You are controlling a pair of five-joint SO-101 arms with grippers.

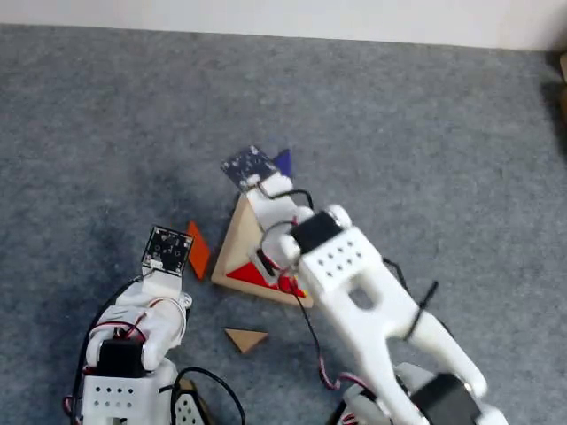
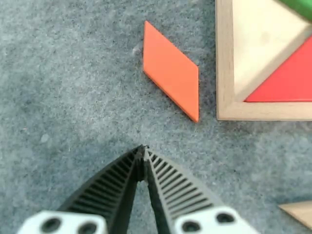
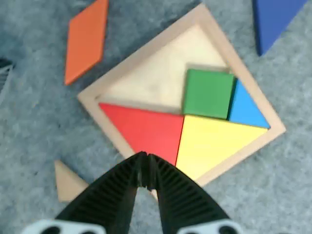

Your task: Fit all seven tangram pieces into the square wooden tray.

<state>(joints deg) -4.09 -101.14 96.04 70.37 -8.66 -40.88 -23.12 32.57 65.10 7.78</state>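
L gripper, fingers closed & empty, is hovering by orange piece, prob. for a pick; R gripper, closed too, is hanging over tray.

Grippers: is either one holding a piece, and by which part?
Nothing is held. The left gripper has its jaws shut empty near the orange parallelogram; the right gripper has its jaws shut empty by the red triangle.

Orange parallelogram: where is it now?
The orange parallelogram lies on the carpet in the high view, just left of the wooden tray, with a gap between them; the left wrist view shows it ahead of the left gripper.
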